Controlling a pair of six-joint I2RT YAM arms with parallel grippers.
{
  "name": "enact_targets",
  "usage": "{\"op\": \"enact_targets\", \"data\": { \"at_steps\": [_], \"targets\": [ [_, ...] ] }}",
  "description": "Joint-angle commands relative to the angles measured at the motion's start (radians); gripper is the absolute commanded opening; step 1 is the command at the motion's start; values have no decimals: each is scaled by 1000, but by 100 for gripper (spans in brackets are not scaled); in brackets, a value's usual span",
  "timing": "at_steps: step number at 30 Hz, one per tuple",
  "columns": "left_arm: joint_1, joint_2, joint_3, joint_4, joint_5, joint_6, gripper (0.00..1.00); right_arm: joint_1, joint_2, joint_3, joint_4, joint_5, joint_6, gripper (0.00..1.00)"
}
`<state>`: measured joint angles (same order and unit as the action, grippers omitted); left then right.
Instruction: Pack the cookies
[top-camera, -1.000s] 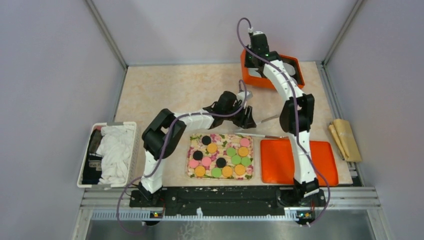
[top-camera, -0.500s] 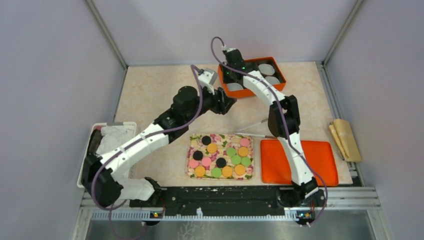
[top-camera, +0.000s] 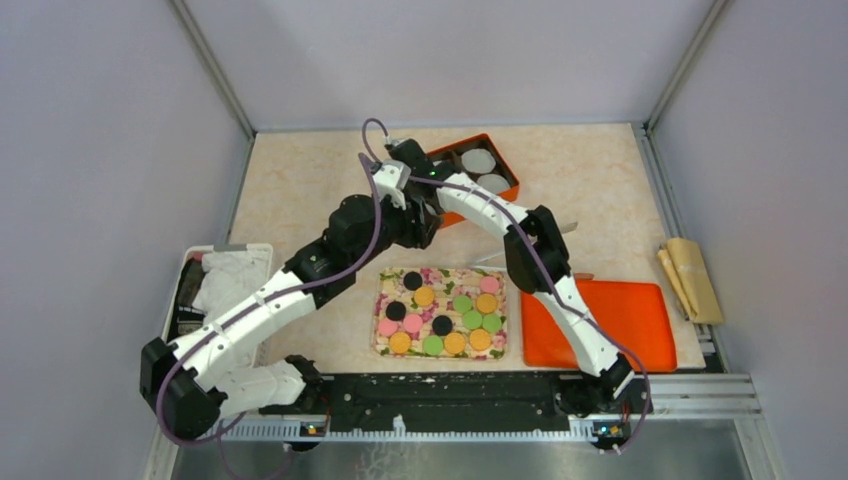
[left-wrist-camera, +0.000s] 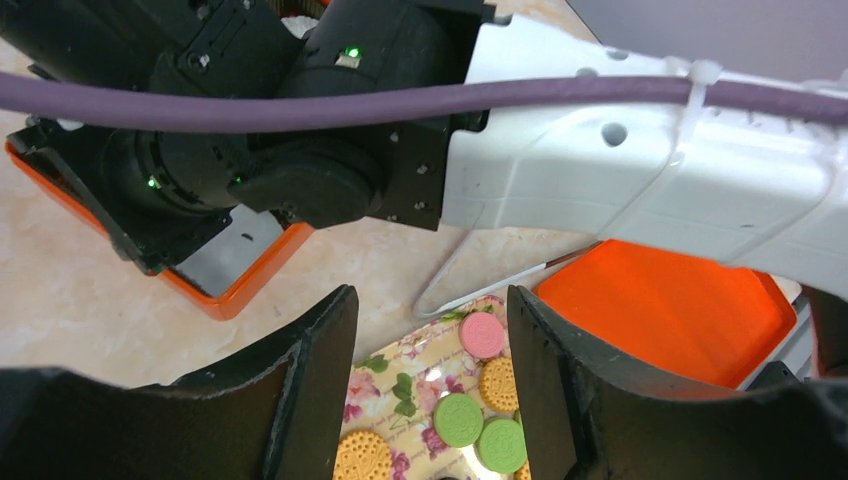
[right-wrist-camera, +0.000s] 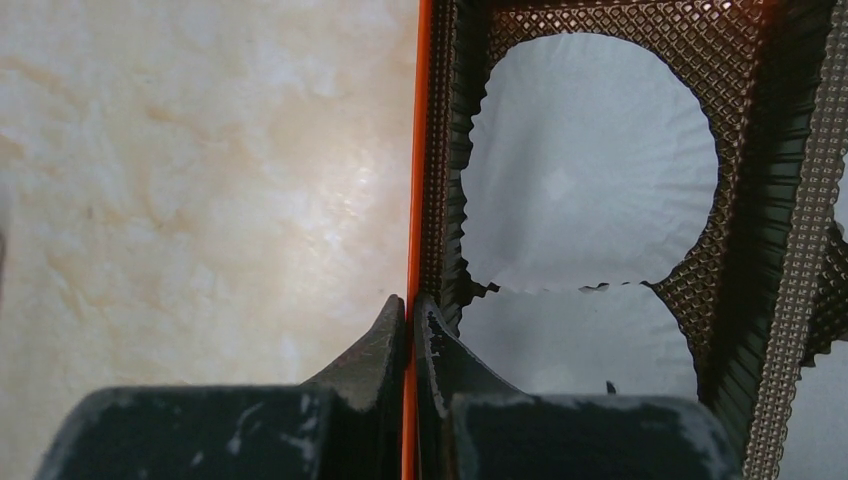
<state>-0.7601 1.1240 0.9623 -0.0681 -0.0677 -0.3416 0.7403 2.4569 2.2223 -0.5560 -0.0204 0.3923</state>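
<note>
Several cookies (top-camera: 440, 312) in black, orange, pink and green lie on the floral tray (top-camera: 447, 277). Pink and green ones show between my left fingers in the left wrist view (left-wrist-camera: 482, 335). My left gripper (left-wrist-camera: 430, 310) is open and empty, hovering by the orange box's near left corner. My right gripper (right-wrist-camera: 410, 305) is shut on the left wall of the orange box (right-wrist-camera: 421, 150), which holds white paper cups (right-wrist-camera: 590, 160). From above, the right gripper (top-camera: 430, 195) is at the box's (top-camera: 505, 178) near left corner, partly hidden by the left arm.
An orange lid (top-camera: 600, 320) lies right of the tray. Metal tongs (left-wrist-camera: 500, 285) lie between tray and box. A white basket of cloths (top-camera: 215, 305) stands at the left edge. A brown paper bag (top-camera: 690, 275) lies at the right edge.
The right gripper has dragged the orange box left and nearer across the table. The left arm rose and moved left, to above the box's near left corner.
</note>
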Motion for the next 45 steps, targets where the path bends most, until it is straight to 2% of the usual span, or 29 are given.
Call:
{"op": "enact_targets", "data": {
  "at_steps": [1, 8, 10, 12, 14, 16, 19, 25, 30, 31, 34, 37, 45],
  "targets": [
    [-2, -66, -14, -7, -42, -9, 63, 36, 62, 101, 29, -65, 54, 0],
    [-2, -117, -37, 1, -58, -15, 63, 69, 65, 117, 48, -123, 35, 0],
    [-2, -132, -22, -8, -74, -16, 64, 70, 49, 111, 46, -100, 22, 12],
    [-3, -150, -4, -22, -122, -16, 64, 70, 25, 101, 50, -80, 4, 30],
    [-2, -169, 12, -31, -162, -14, 65, 70, 1, 92, 50, -68, -13, 57],
    [-2, -197, 18, -22, -195, -17, 66, 70, -21, 86, 45, -58, -27, 73],
    [-2, -232, 22, -8, -249, -18, 70, 69, -56, 66, 33, -43, -45, 78],
    [-2, -207, 55, -43, -334, -2, 71, 55, -169, -17, 44, 92, -95, 74],
    [-2, -157, 47, -32, -322, 1, 71, 5, -264, -101, 45, 259, -146, 60],
    [-2, -144, 45, -30, -321, 2, 71, -7, -277, -116, 40, 295, -155, 53],
    [-2, -106, 40, -21, -307, 1, 72, -58, -292, -138, 12, 366, -167, 19],
    [-2, -84, 36, -9, -285, -6, 72, -122, -282, -151, -14, 385, -168, 2],
    [-3, -35, 26, -13, -295, -21, 71, -244, -224, -161, -49, 357, -154, 0]
  ]
}}
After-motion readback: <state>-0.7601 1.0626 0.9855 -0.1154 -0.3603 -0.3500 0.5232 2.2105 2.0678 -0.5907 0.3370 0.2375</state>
